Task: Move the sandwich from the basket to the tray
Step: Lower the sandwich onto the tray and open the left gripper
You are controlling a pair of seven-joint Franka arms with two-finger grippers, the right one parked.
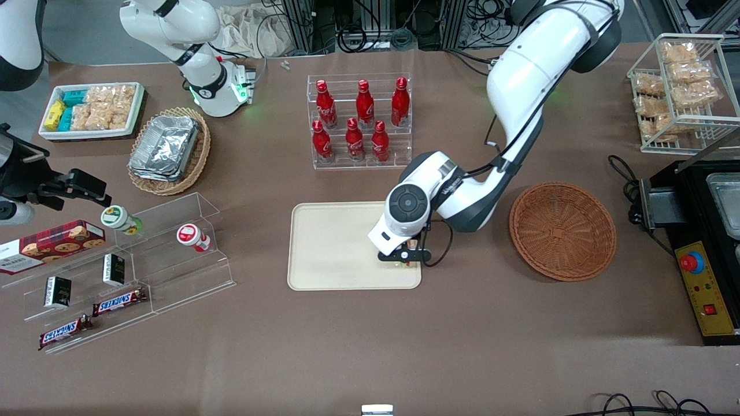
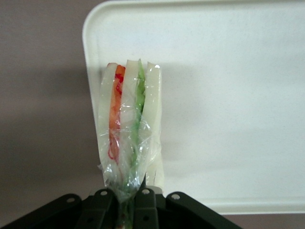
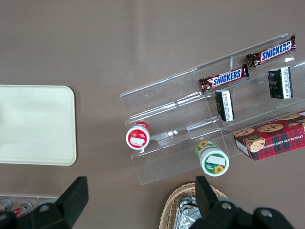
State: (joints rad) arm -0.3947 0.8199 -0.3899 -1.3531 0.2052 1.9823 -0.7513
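The sandwich [image 2: 128, 119], a clear-wrapped wedge of white bread with orange-red and green layers, hangs from my gripper [image 2: 125, 210], which is shut on the gathered end of its wrap. It is over the cream tray [image 2: 228, 95], just inside one rim near a rounded corner. From the front, the gripper [image 1: 404, 255] is above the tray [image 1: 335, 248] at the corner nearest the camera and closest to the round reddish-brown basket [image 1: 562, 231]. Only a sliver of the sandwich [image 1: 411, 247] shows there. The basket lies empty beside the tray, toward the working arm's end.
A clear rack of red bottles [image 1: 359, 121] stands farther from the camera than the tray. Toward the parked arm's end are a tan basket of foil trays [image 1: 169, 149], a white snack bin [image 1: 91, 110] and an acrylic shelf [image 1: 144, 260]. A black control box [image 1: 702, 254] flanks the basket.
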